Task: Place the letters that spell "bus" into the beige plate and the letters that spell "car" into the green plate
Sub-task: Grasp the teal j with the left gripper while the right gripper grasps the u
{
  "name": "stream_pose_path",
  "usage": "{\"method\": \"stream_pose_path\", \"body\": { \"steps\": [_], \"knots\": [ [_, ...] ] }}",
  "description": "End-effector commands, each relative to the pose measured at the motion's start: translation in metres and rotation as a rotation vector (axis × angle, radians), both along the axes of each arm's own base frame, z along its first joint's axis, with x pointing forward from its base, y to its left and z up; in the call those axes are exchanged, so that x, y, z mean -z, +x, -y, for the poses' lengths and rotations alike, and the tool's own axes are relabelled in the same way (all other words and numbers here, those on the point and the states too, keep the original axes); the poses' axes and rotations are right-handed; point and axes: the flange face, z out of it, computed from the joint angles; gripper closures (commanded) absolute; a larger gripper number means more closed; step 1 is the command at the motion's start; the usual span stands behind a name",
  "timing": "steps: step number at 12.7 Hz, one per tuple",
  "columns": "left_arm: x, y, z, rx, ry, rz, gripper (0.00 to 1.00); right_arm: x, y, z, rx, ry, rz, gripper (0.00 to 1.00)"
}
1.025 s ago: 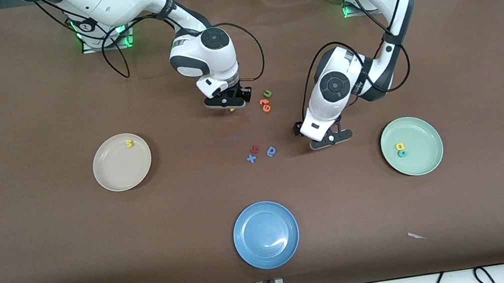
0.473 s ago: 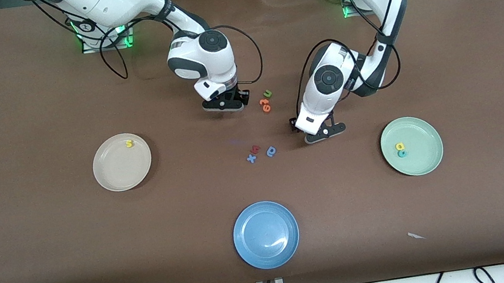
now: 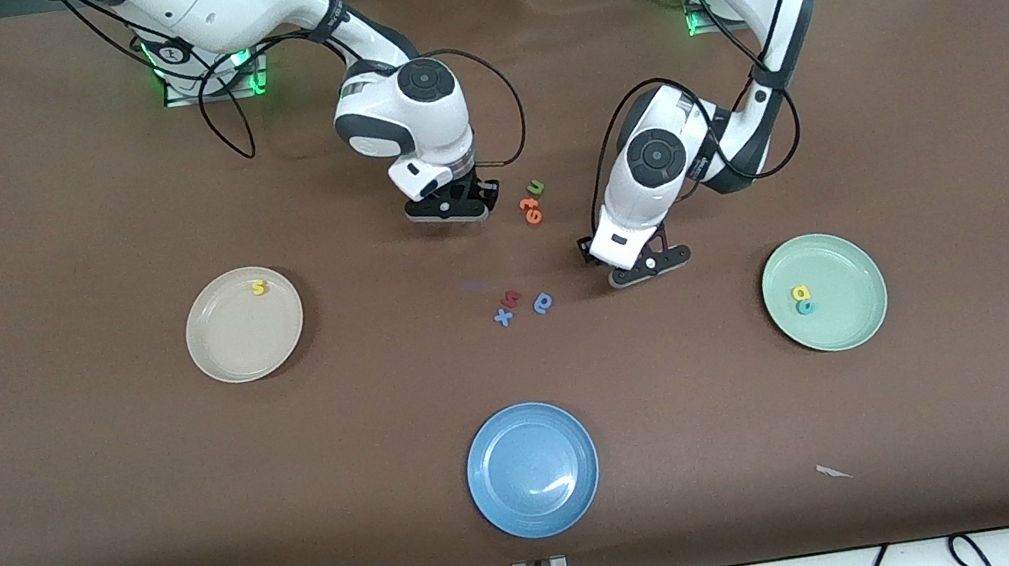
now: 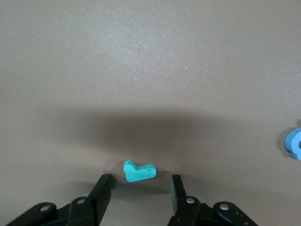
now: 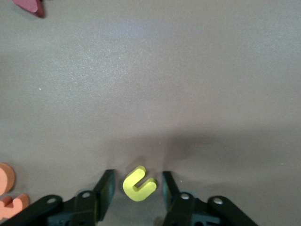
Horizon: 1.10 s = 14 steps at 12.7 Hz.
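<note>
Nearest the front camera sits the blue plate (image 3: pixel 532 469), which you leave alone. Farther in, the green plate (image 3: pixel 824 291) at the left arm's end already holds a yellow a (image 3: pixel 801 293) and a teal c (image 3: pixel 806 307); the beige plate (image 3: pixel 244 323) at the right arm's end holds only a yellow s (image 3: pixel 259 287).

Your left gripper (image 4: pixel 139 188) is down at the table, near the blue x (image 3: pixel 503 318) and the darker blue round letter (image 3: pixel 544 302). Its fingers (image 4: pixel 100 192) stand partly open, one on each side of the teal r (image 4: pixel 139 172), with a gap left on both sides; nothing is gripped yet.

Farther still, your right gripper (image 5: pixel 137 189) is low beside the orange letters (image 3: pixel 531 210) and the green u (image 3: pixel 536 187). Its fingers (image 5: pixel 106 188) bracket the yellow u (image 5: pixel 138 183), close to it but apparently not touching.

Expect both letters to be featherlight, soft foam: they'll squash under a hard pinch and may skid or tip. Take each across its flat side edges, squarely centred, and close gently. The u's open arms look likely to fold, so grip across its solid curve if you can.
</note>
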Motion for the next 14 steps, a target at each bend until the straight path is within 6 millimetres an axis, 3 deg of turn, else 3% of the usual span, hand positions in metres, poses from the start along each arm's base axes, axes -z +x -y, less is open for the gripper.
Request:
{"method": "stream_pose_path", "body": {
  "steps": [1, 3, 5, 8, 11, 14],
  "knots": [
    [0.003, 0.005, 0.007, -0.013, -0.004, 0.002, 0.45, 0.014, -0.006, 0.014, -0.011, -0.031, -0.010, 0.66],
    [0.008, 0.005, 0.005, -0.011, 0.001, -0.002, 0.47, 0.015, -0.007, 0.014, -0.011, -0.035, -0.011, 0.79],
    [0.010, 0.005, 0.005, 0.008, 0.013, 0.005, 0.51, 0.014, -0.007, 0.014, -0.016, -0.035, -0.009, 0.84],
    [0.010, 0.006, 0.004, 0.012, 0.015, 0.006, 0.54, -0.002, -0.001, 0.013, -0.045, -0.033, 0.017, 0.86],
    [0.008, 0.014, 0.006, 0.007, 0.009, 0.015, 0.53, -0.030, 0.017, 0.036, -0.067, -0.073, 0.045, 0.86],
    [0.008, 0.015, 0.004, 0.002, 0.010, 0.015, 0.61, -0.056, 0.031, 0.087, -0.139, -0.110, 0.058, 0.86]
  ]
}}
